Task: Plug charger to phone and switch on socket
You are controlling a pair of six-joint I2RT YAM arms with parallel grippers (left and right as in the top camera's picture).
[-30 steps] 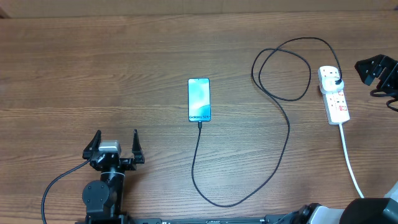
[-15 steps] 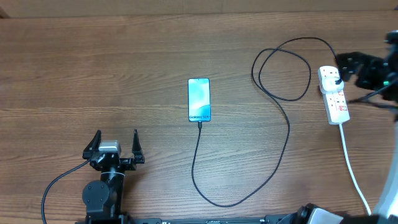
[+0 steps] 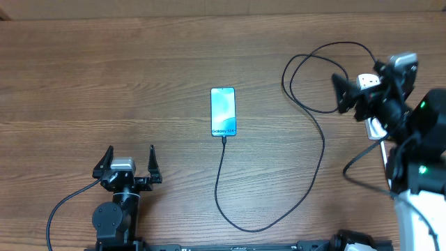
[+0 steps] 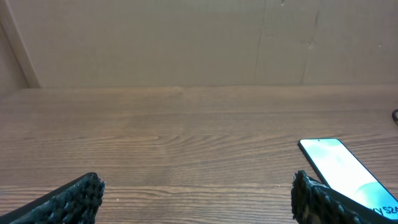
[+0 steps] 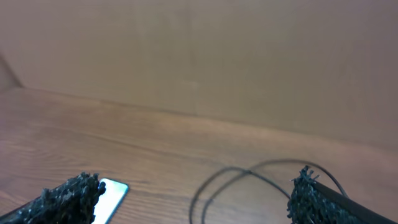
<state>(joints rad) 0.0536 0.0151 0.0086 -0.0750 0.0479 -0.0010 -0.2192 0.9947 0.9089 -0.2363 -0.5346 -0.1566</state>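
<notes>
The phone (image 3: 223, 111) lies screen up in the middle of the table, lit and reading "Galaxy S24+". The charger cable (image 3: 322, 150) has its tip at the phone's lower edge, runs down, curves right and loops up to the socket (image 3: 376, 128). My right gripper (image 3: 362, 85) is open and empty, hovering over the socket and hiding most of it, including the plug and switches. The right wrist view shows the phone (image 5: 112, 196) and the cable loop (image 5: 249, 177). My left gripper (image 3: 129, 162) is open and empty near the front left; its wrist view shows the phone (image 4: 345, 171).
The table is brown wood with a plain brown wall behind it (image 4: 199, 43). The socket's thick white cord (image 3: 385, 157) runs toward the front right under my right arm.
My right arm has swung in from the right edge and now hangs over the socket. The left arm, phone and cable have not moved.
</notes>
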